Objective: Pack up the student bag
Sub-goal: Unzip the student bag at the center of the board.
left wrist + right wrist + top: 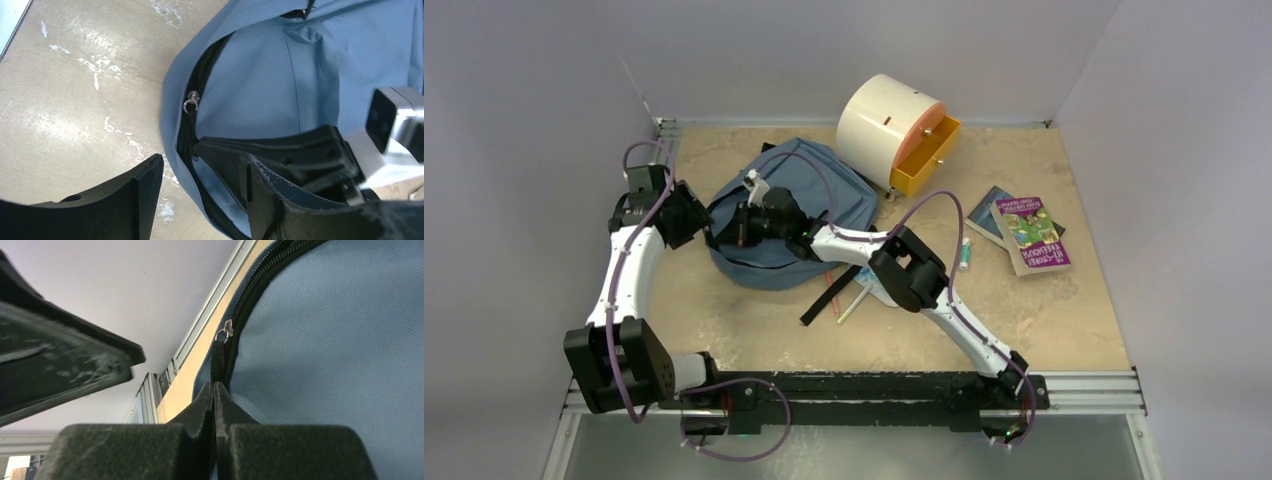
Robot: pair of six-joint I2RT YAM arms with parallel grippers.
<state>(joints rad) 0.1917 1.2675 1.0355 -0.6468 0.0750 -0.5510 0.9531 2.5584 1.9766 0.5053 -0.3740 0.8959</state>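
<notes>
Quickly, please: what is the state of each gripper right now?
Left gripper: open, holding nothing.
Right gripper: closed, pinching the black zipper pull tab of the soft slate-blue fabric backpack.

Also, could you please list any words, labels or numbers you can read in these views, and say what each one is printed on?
Purple-and-green paperback book: lines of lettering on the cover, too small and blurred to read.
Small white tube with a green end: any label is too small to read.
Slate-blue fabric backpack, cream cylindrical cabinet: no text visible.
</notes>
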